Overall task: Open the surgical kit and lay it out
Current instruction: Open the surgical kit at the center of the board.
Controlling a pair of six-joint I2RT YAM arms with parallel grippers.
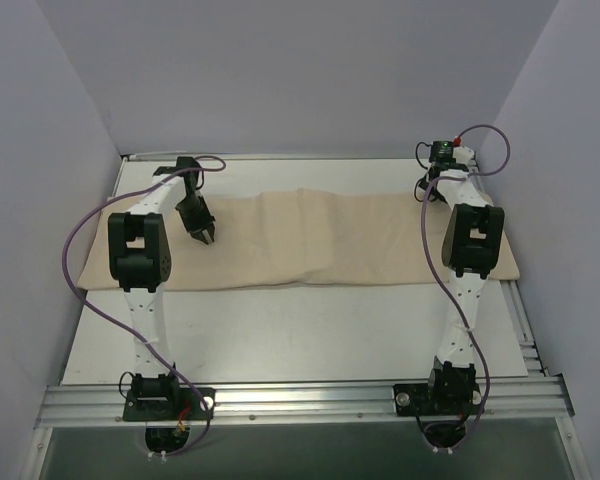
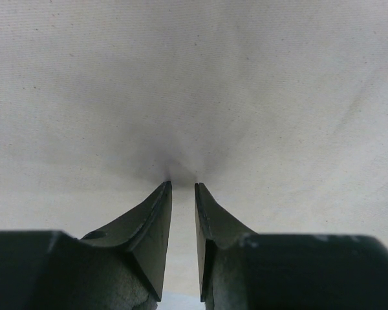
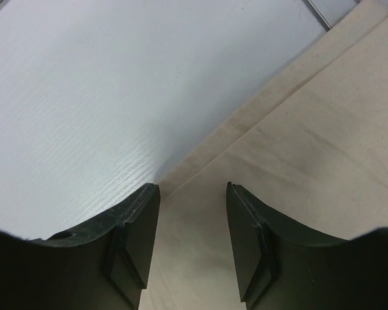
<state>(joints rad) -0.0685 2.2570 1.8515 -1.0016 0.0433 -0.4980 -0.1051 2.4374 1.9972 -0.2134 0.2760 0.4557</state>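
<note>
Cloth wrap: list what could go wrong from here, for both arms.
1. The left gripper is part open and could pinch only a small pucker of the cloth wrap; it may slip free on lifting.
2. The right gripper hangs open over a stepped, layered edge beside the bare table; closing could catch both layers, or none.

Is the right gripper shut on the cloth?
No, the right gripper stands open, the cloth lying flat beneath its spread jaws.
</note>
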